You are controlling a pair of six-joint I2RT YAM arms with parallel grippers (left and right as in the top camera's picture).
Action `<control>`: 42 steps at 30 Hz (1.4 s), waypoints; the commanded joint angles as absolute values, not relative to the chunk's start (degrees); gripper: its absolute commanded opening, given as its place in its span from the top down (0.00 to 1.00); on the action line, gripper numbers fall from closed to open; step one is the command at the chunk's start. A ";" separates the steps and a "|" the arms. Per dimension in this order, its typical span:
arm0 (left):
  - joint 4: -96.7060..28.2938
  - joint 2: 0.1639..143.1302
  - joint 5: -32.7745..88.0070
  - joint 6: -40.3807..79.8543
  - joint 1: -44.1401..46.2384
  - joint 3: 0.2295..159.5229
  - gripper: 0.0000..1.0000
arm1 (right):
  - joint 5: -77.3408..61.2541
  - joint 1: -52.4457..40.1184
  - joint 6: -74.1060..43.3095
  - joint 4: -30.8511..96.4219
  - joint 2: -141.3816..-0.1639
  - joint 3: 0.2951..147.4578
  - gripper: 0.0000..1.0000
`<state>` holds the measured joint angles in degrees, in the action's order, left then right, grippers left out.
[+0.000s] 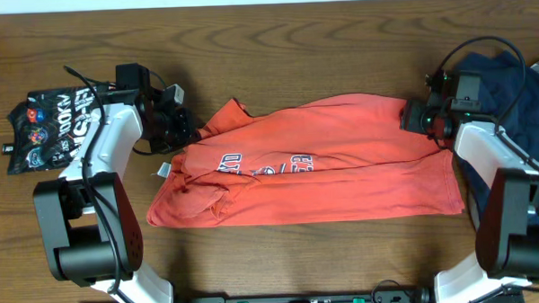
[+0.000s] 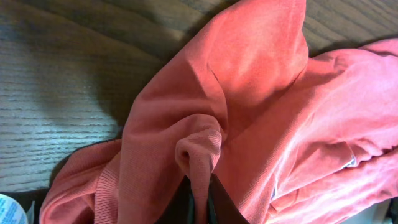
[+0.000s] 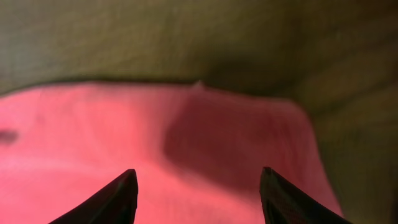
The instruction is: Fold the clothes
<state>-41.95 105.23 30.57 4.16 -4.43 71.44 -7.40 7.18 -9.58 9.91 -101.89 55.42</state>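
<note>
The orange-red T-shirt (image 1: 324,168) lies crumpled across the middle of the table, part of its navy-and-white print showing near the left. My left gripper (image 1: 181,129) is at the shirt's upper left corner, shut on a pinched fold of the fabric (image 2: 200,163). My right gripper (image 1: 410,117) is at the shirt's upper right corner. Its fingers (image 3: 198,186) are partly open just over the orange-red cloth (image 3: 124,137), holding nothing.
A glossy black printed snack bag (image 1: 48,128) lies at the far left. A dark navy garment (image 1: 510,89) is bunched at the far right behind the right arm. The wooden tabletop (image 1: 292,34) runs along the back.
</note>
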 commanded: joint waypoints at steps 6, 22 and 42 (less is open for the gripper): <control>-41.50 105.56 29.26 2.98 -4.43 71.09 0.94 | -1.30 6.72 -14.41 -2.90 -107.59 55.92 0.40; -40.93 105.56 29.30 3.03 -4.43 71.09 0.94 | -1.96 6.87 -14.79 -1.93 -111.20 55.94 0.99; -63.66 103.61 42.63 -8.58 -7.33 71.20 0.94 | 10.52 7.22 -15.84 48.60 -89.71 61.71 0.99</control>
<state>-58.50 105.12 44.42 -1.28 -7.25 71.07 1.76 7.20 -14.87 43.51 -88.79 62.76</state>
